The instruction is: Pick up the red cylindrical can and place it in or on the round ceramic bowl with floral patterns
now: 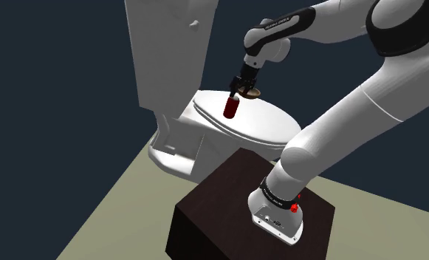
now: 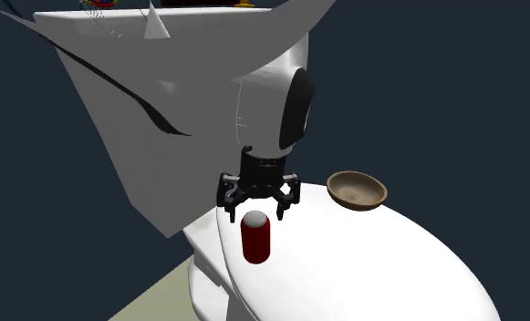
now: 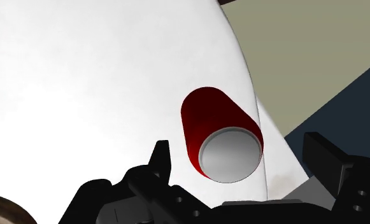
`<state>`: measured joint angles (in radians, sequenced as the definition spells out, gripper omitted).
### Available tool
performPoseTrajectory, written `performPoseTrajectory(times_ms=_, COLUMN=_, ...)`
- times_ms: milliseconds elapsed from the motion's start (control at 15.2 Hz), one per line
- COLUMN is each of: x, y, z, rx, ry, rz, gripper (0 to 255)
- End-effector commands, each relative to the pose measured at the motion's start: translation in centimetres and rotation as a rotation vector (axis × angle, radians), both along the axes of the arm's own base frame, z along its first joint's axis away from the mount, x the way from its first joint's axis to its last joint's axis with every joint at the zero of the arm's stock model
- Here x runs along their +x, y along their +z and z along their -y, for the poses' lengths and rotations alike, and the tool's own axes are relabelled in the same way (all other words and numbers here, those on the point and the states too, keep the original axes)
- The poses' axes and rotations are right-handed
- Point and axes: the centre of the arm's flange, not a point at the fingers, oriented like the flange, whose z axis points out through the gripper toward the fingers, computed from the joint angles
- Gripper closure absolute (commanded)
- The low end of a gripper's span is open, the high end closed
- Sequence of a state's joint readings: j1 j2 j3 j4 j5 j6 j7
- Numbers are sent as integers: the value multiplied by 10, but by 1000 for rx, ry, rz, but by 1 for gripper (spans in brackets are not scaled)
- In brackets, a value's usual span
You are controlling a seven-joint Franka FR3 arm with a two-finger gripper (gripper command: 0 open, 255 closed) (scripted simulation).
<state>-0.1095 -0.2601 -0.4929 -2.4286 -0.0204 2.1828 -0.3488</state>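
Gripper [image 2: 256, 208] hangs over the white toilet lid [image 2: 390, 264], fingers spread wide, gripping nothing. Brown bowl [image 2: 357, 190] sits on the lid, toward the second exterior view's right. Red can [image 2: 256, 239] stands upright on the lid, directly under the fingertips, no contact visible.

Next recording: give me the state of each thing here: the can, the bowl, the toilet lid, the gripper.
red can: upright on the toilet lid, not held
brown bowl: upright on the same lid, empty, apart from the can
toilet lid: closed, carrying both the can and the bowl
gripper: open, poised over the can's top, fingers spread and not clasping it
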Motion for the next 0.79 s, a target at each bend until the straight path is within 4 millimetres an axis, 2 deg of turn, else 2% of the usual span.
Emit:
performPoseTrajectory(times_ms=0, x=0, y=-11, z=3, rx=-1, ry=0, rz=0, gripper=0)
performPoseTrajectory(times_ms=396, x=1, y=-41, z=0, rx=-1, ry=0, rz=0, gripper=0)
performPoseTrajectory(times_ms=726, x=1, y=-41, z=0, rx=-1, ry=0, rz=0, gripper=0)
